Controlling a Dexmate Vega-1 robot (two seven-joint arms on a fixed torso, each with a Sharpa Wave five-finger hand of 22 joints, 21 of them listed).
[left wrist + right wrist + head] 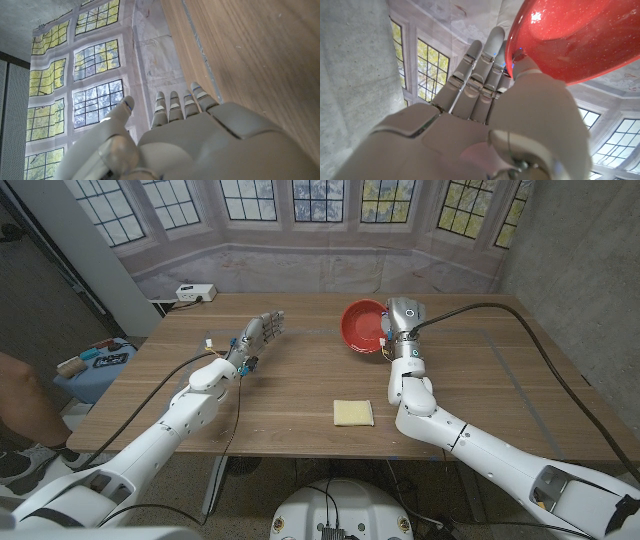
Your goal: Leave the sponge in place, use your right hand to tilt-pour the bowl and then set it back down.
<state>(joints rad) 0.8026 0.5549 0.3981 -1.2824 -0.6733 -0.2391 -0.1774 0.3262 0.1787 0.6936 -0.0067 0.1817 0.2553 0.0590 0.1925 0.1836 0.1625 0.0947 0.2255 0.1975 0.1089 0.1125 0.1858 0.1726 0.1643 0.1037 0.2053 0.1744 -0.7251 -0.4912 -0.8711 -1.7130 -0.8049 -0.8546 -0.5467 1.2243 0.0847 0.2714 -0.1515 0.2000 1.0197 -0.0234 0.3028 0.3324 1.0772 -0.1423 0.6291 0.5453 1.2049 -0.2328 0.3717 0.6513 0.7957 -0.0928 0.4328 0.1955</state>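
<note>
While tilted, bowl status:
right fingers (480, 75): pinching rim of red bowl (363, 326), thumb on one side, rest stretched behind it
right hand (397, 327): holds the bowl tipped, far side of tabletop (290, 385)
sponge (352, 413): flat, near front edge, well apart from bowl
left hand (257, 335): fingers straight and apart, nothing held

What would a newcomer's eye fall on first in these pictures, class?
First, the red bowl at the table's far side, tilted up on edge and gripped at its rim by the right hand. Next, the yellow sponge lying alone near the front edge. The left hand holds nothing, fingers straight.
</note>
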